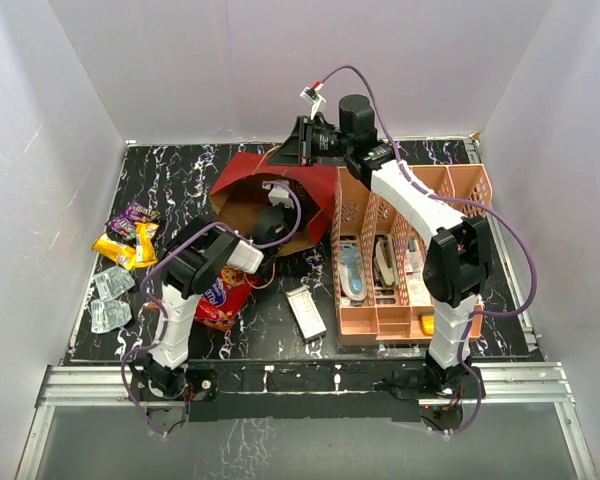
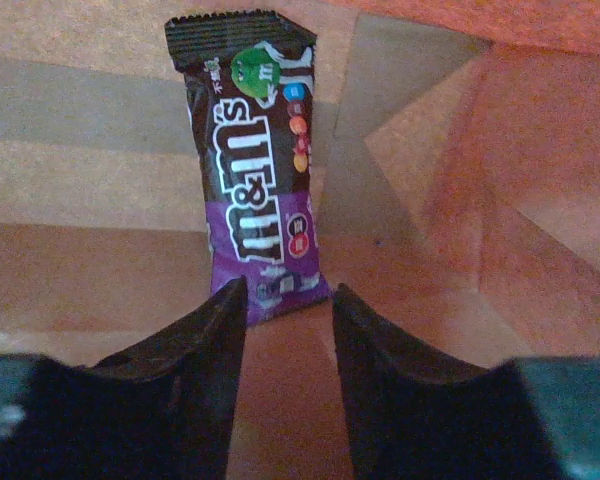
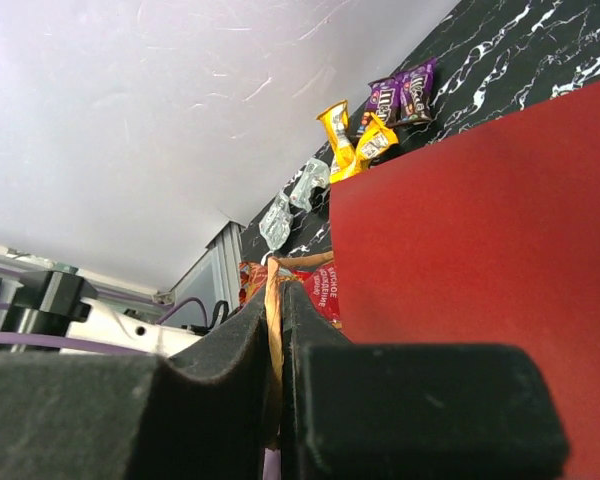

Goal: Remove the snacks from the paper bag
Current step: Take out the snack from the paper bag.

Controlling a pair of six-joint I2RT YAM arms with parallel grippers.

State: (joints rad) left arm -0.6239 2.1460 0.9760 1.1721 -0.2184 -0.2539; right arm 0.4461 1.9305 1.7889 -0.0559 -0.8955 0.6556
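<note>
My left claw point(image 2: 288, 345), narrowly open and empty inside the paper bag point(image 2: 460, 200), faces the purple packet point(image 2: 260, 190) dead ahead, its long axis running away from me.

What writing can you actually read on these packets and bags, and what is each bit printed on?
"m&m's": big white letters, running lengthwise, on the purple-and-brown candy packet lying inside the dark red paper bag.
Small print by that packet's green character: too small to read.
Capitals on the large crinkly red snack bag: too blurred.
White lettering on the two small purple packets: too small.
</note>
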